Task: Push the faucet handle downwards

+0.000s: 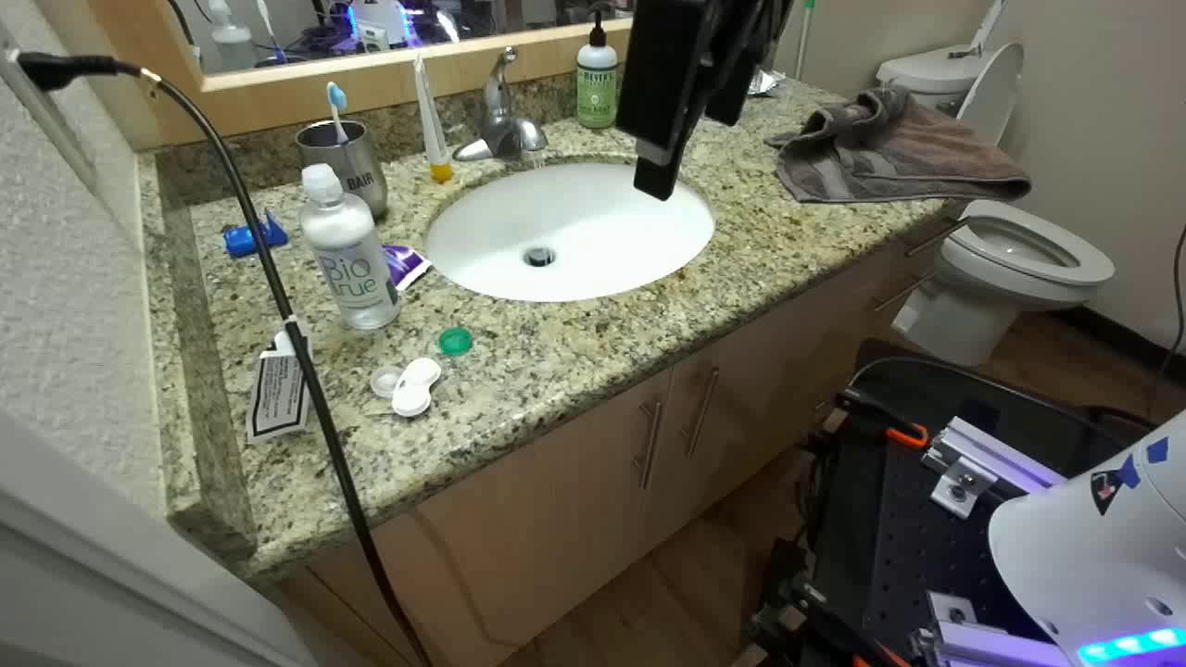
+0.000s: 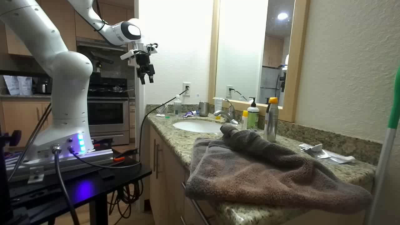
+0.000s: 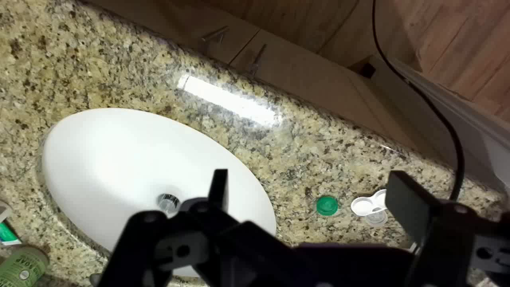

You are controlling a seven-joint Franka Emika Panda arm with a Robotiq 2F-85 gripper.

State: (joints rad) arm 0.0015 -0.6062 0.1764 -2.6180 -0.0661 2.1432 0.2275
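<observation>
Speckled worktop runs around a white oval basin. Behind it, the faucet handle stands up from the chrome faucet. Above the worktop, the hand hangs with its fingers apart.

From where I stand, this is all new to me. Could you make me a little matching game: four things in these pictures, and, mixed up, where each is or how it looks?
Things
1. gripper
2. faucet handle
3. towel
4. blue-headed toothbrush

Places and states
A. standing in the metal cup
B. sticking up on top of the faucet
C. open, hanging in the air
D. spread on the counter, partly past its edge

Pairs: 1-C (its fingers stand apart in the wrist view); 2-B; 3-D; 4-A
</observation>
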